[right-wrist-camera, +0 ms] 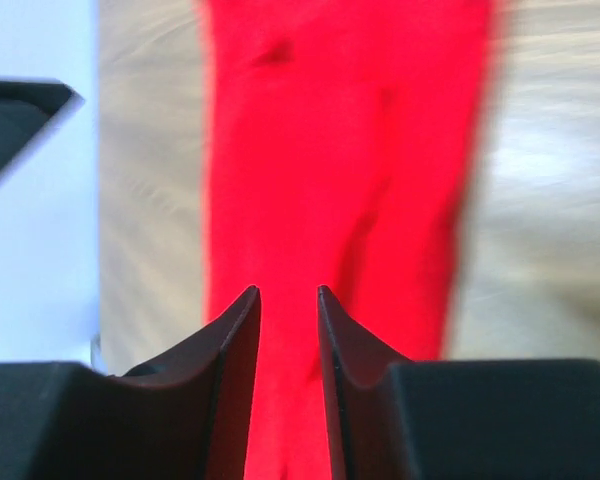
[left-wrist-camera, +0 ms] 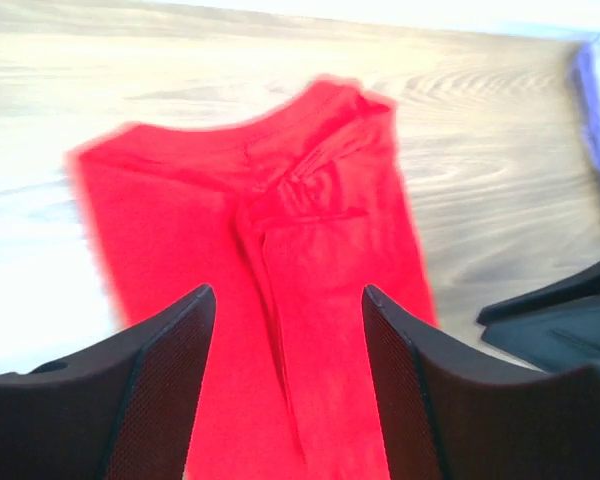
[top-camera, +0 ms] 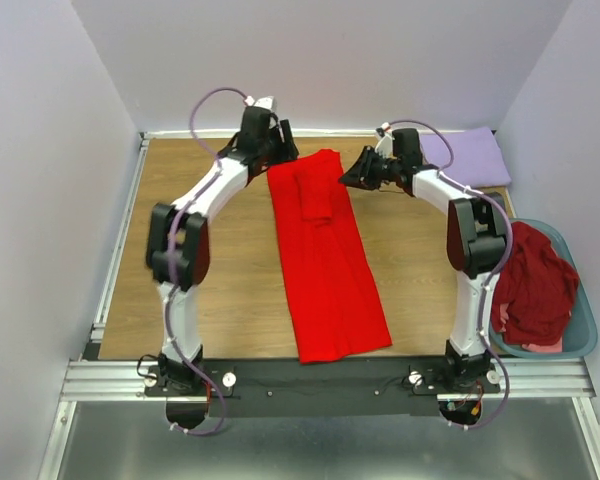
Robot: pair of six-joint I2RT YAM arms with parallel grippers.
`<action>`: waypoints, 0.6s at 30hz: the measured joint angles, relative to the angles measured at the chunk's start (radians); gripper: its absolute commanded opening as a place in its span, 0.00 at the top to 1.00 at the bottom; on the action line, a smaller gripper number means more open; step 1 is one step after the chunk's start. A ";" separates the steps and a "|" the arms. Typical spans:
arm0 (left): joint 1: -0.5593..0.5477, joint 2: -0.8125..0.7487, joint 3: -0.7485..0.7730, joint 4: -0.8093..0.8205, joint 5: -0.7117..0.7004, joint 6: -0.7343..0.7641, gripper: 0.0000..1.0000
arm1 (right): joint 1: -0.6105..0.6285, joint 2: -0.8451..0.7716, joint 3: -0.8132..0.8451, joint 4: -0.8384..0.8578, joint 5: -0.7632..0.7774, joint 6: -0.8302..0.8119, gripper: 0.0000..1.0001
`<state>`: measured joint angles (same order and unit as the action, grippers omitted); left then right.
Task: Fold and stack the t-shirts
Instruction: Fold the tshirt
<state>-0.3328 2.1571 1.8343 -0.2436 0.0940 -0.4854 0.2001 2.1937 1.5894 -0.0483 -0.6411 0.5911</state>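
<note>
Two end effectors of mine hang over the far end of the desk (top-camera: 210, 260), one on each side of the red t-shirt (top-camera: 325, 260). That shirt lies flat down the middle of the desk as a long narrow strip, sleeves folded inward near the collar end. My left end effector (left-wrist-camera: 287, 292) stands wide apart with nothing between its jaws, and the collar end of the red shirt (left-wrist-camera: 310, 250) shows past them. My right end effector (right-wrist-camera: 287, 291) is only narrowly parted. The red cloth (right-wrist-camera: 350, 150) seen through the gap is blurred, but it looks to lie below the jaws, not pinched. From above, the fingertips of both end effectors, left (top-camera: 280, 145) and right (top-camera: 355, 172), are hard to make out against their dark housings. A folded lavender t-shirt (top-camera: 468, 155) sits at the far right corner. Crumpled maroon t-shirts (top-camera: 535, 285) fill the teal basket (top-camera: 580, 340), which my right arm partly hides. How many are in that heap I cannot tell.
</note>
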 measured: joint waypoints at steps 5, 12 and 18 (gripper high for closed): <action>0.000 -0.409 -0.326 0.130 -0.108 0.032 0.23 | 0.093 -0.119 -0.077 0.014 -0.056 -0.040 0.60; 0.000 -0.890 -0.756 0.262 -0.267 0.092 0.19 | 0.251 -0.065 -0.103 0.018 -0.120 -0.069 0.59; 0.000 -1.159 -1.079 0.254 -0.345 0.129 0.11 | 0.249 0.080 -0.054 0.029 -0.151 -0.068 0.59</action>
<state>-0.3328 0.9981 0.7555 0.0105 -0.2508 -0.3561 0.4496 2.2742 1.5356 -0.0196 -0.7925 0.5236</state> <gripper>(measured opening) 0.870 0.407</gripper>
